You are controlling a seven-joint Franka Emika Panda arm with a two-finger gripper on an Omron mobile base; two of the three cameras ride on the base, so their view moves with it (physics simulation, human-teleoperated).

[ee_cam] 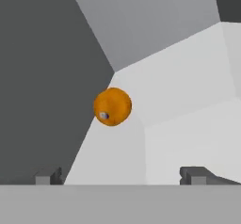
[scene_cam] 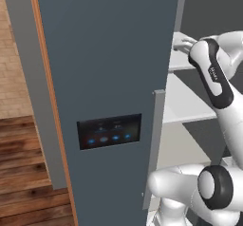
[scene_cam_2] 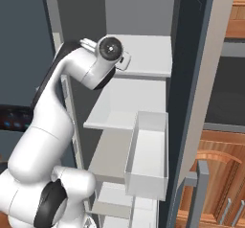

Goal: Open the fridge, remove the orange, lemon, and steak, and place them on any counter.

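The fridge (scene_cam: 104, 54) stands open on its right side, and my arm reaches in over its upper white shelf (scene_cam_2: 143, 54). In the hand view the orange (ee_cam: 112, 106), round and bright, lies on that shelf close to the dark left wall and the back corner. My gripper (ee_cam: 122, 176) is open, with its fingertips (ee_cam: 47, 176) spread wide at the bottom of that view. The orange is ahead of them, a little left of centre, with nothing between the fingers. The lemon and the steak are out of view, and so is the counter.
The fridge's left door with its blue-lit control panel (scene_cam: 109, 131) is shut. The open right door (scene_cam_2: 191, 78) carries a white bin (scene_cam_2: 148, 150) beside the arm. Brown wooden cupboards (scene_cam_2: 225, 193) stand beyond that door. More white shelves (scene_cam_2: 115, 109) lie below.
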